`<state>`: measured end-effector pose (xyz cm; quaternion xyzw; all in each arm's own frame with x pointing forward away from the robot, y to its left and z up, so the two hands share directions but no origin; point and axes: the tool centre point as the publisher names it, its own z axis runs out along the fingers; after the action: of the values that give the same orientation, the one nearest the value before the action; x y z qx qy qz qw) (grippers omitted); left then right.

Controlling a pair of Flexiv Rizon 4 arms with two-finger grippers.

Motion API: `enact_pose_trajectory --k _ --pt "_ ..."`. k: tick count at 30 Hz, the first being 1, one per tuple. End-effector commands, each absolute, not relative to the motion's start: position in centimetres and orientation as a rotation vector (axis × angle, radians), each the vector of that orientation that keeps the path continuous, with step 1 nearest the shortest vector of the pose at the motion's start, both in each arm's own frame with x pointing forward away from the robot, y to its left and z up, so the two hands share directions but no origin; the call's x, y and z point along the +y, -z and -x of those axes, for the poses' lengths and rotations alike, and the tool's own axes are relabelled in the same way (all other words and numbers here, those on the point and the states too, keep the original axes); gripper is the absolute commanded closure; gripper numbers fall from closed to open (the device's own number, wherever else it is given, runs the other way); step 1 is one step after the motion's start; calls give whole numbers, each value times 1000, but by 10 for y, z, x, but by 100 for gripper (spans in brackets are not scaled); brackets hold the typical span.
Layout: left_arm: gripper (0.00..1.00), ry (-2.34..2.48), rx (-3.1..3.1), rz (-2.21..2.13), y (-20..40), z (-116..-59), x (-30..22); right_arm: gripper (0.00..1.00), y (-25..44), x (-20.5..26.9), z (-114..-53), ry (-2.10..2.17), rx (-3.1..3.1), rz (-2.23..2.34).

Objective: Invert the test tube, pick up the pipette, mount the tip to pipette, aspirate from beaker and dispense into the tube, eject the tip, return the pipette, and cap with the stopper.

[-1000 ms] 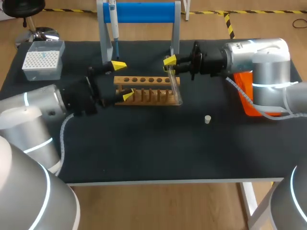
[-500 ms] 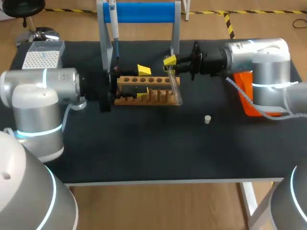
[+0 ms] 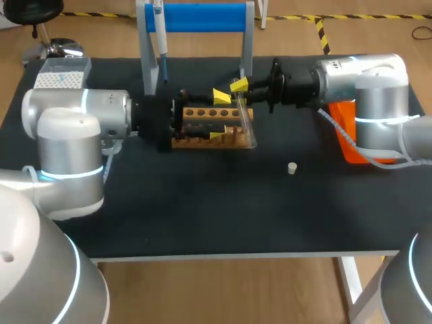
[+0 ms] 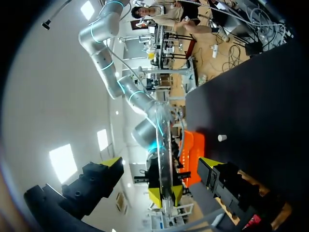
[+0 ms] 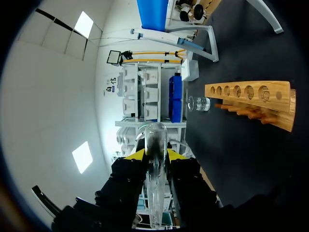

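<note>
The test tube (image 3: 247, 125) hangs slanted across the right end of the wooden rack (image 3: 202, 113), well above the tabletop (image 3: 202, 209). The right pincer (image 3: 237, 90) has it clamped near one end, its yellow tips pressing the glass from two sides. Which end of the tube is the mouth I cannot tell from here. The left pincer (image 3: 219, 116) sits over the rack with its fingers wide apart, and the tube is just ahead of them, untouched. To my eye this is a handover or a regrip, and it looks tight: the two pincers are very near each other, so a small misjudged advance could knock fingers together. If the right one lets go before the left has closed squarely on the glass, the tube would likely drop onto the rack and roll. The stopper (image 3: 291, 168) lies alone, well apart, and the pipette (image 3: 160, 37) hangs on its blue stand (image 3: 202, 17)
</note>
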<state>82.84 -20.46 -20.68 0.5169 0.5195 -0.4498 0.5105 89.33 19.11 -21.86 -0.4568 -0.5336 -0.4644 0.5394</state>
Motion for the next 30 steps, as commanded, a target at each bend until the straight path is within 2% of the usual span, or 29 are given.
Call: enact_pose_trajectory --k 1,27,29,30 --pt "0 1076 1266 -1233 208 -824 -216 100 218 190 -894 1102 -1271 1086" --pt "0 1109 1293 -1134 212 -798 -255 100 218 190 -894 1102 -1271 1086" --pt "3 1108 1289 -1133 212 -798 -257 100 218 190 -894 1102 -1271 1086" --pt "9 1109 1287 -1133 212 -799 -257 100 218 190 -894 1102 -1271 1086"
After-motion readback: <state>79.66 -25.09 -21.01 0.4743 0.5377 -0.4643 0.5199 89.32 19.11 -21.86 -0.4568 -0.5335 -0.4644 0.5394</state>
